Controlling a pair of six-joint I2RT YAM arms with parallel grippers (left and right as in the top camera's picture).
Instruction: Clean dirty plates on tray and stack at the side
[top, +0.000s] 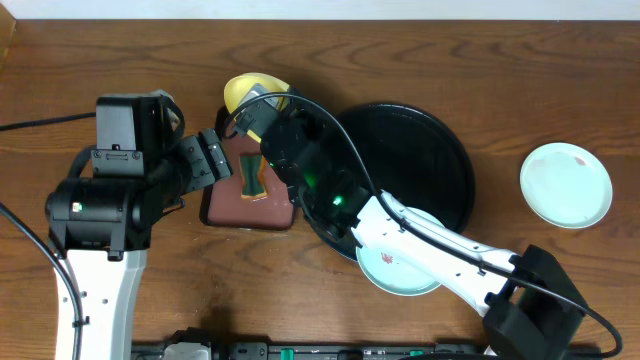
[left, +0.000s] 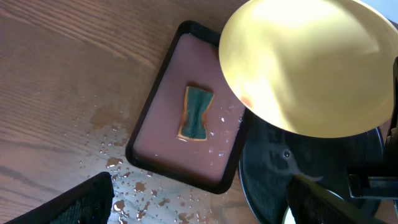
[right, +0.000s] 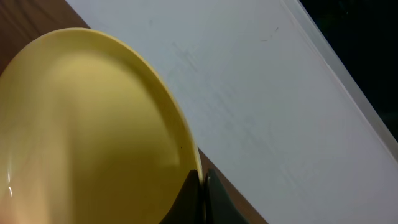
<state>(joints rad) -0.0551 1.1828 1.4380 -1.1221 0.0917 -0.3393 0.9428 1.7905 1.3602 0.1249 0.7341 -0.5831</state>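
My right gripper (top: 258, 108) is shut on the rim of the pale yellow plate (top: 250, 90) and holds it tilted in the air above the far end of the reddish-brown tray. In the right wrist view the fingers (right: 202, 186) pinch the plate's edge (right: 87, 124). In the left wrist view the yellow plate (left: 305, 62) shows a faint red smear at its lower left. One mint plate (top: 566, 185) lies on the tabletop at right. Another mint plate (top: 400, 268) lies at the front rim of the black tray (top: 430, 150), partly under my right arm. My left gripper (top: 213, 158) (left: 199, 211) is open and empty.
A rectangular reddish-brown tray (top: 225, 205) (left: 168, 124) holds liquid and a green sponge (top: 252, 175) (left: 196, 113). Water drops (left: 143, 186) lie on the wood beside it. My right arm crosses over the black tray. A white wall takes up much of the right wrist view.
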